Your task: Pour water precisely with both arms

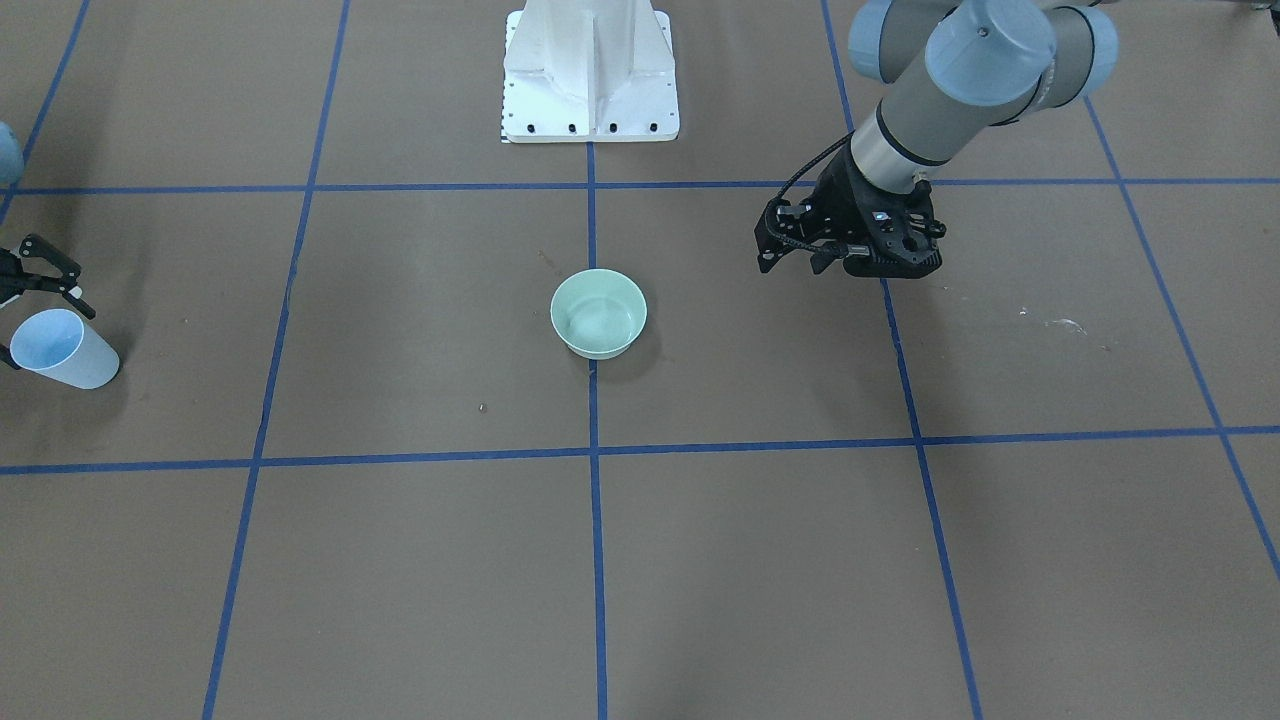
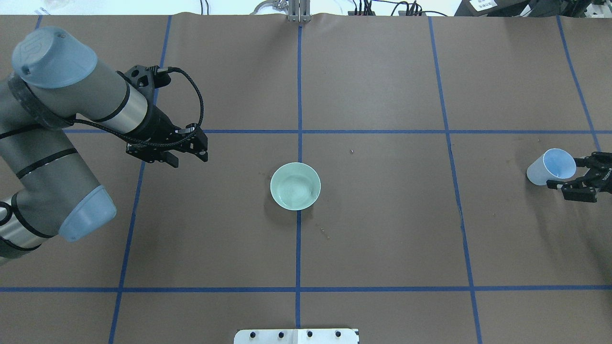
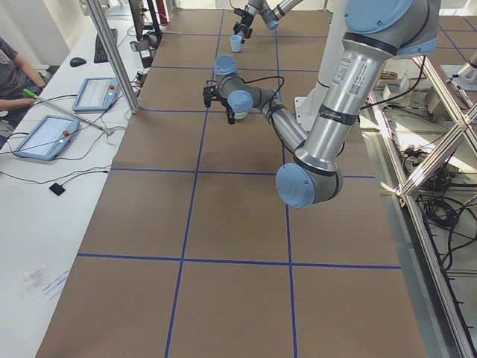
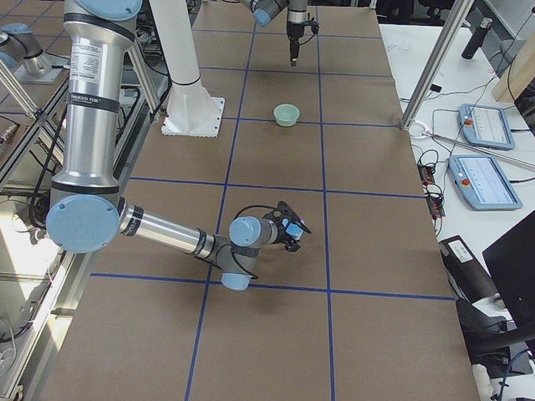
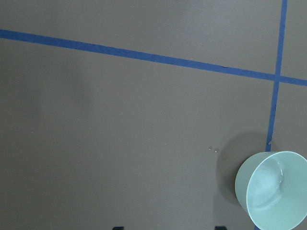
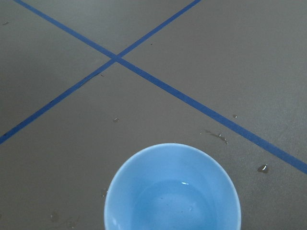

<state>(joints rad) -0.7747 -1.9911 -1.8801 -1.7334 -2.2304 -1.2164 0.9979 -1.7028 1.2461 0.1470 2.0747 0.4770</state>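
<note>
Clear water [image 6: 177, 206] w/ glint, in blue cup [image 6: 117, 199]

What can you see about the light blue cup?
The light blue cup is a smooth, plastic-looking tumbler, wider at its open top than at its base. It looks roughly upright on the robot's right side of the table, with the right gripper open near the rim. A little water glints at its bottom.
</note>
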